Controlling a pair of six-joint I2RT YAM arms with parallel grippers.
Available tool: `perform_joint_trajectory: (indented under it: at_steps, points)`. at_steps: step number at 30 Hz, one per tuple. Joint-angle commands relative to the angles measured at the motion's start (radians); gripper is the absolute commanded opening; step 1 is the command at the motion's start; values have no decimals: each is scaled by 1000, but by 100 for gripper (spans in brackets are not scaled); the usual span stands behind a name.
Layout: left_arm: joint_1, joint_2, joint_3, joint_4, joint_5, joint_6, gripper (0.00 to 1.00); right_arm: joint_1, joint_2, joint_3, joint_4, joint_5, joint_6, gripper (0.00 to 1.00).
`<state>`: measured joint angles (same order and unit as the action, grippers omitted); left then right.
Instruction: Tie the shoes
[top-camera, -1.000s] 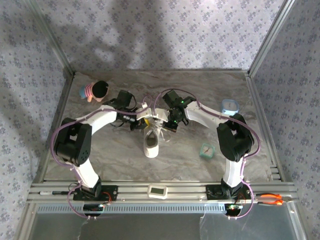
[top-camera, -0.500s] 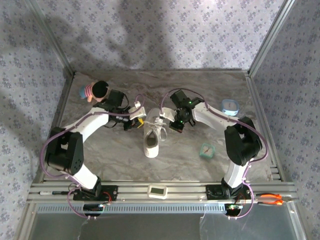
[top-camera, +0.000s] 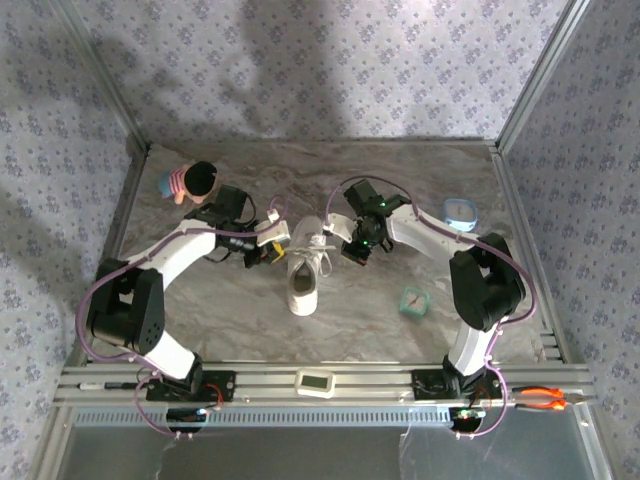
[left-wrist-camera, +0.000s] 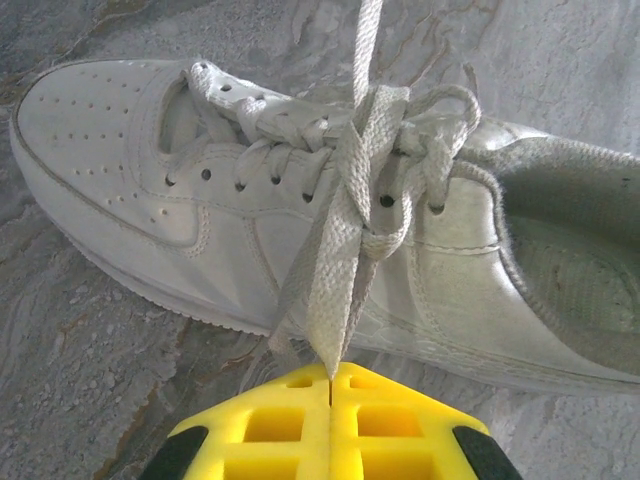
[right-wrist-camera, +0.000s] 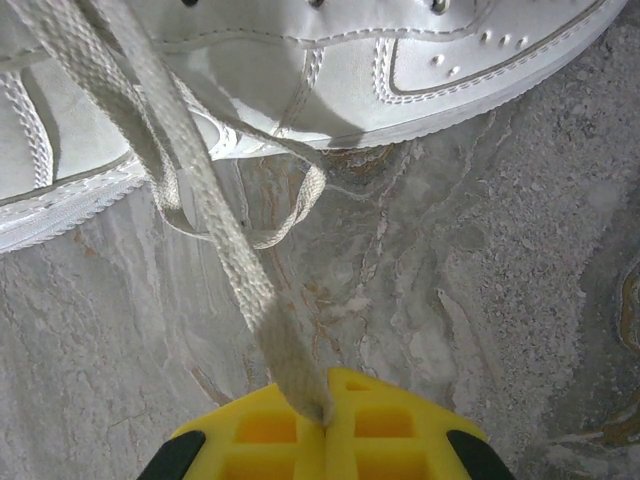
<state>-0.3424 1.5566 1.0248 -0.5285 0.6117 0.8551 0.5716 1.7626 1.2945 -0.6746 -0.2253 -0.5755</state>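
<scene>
We log the left gripper (left-wrist-camera: 330, 375) clamped on a flat woven lace (left-wrist-camera: 335, 280); right gripper (right-wrist-camera: 322, 398) clamped likewise. The smooth, perforated white shoe (left-wrist-camera: 130, 180) lies just beyond both tips, on veined stone (left-wrist-camera: 80, 380).

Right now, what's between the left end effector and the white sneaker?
In the left wrist view, a flat white lace loop, pinched in the shut left end effector, stretches to the knot on the white low-top sneaker; beneath it, bare grey marbled tabletop.

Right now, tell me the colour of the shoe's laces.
White; the laces show best in the left wrist view.
</scene>
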Motion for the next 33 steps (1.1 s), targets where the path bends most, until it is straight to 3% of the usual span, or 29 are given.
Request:
perform_joint_trajectory:
  at_steps: [1, 5, 8, 12, 19, 25, 33]
  points:
    - [-9, 16, 47, -31, 53, 10, 0, -3, -12, -3, -10, -22, 17, 1]
    - [-9, 51, 81, -33, 48, 15, 28, -6, 9, 17, -21, -29, 15, 1]
    - [1, 42, 71, 1, 43, 14, 40, -7, 20, 28, -25, -32, 14, 1]
    - [5, 4, 27, 40, 24, 25, 41, -7, 25, 28, -23, -38, 13, 0]
    - [-49, -66, -100, 169, -6, 58, 26, -7, 32, 32, -26, -42, 11, 0]
    - [-77, 9, -72, 161, -38, 88, 35, -6, 35, 34, -28, -42, 6, 0]
    - [-78, 81, -20, 138, -31, 113, 40, -6, 36, 34, -26, -43, 5, 0]
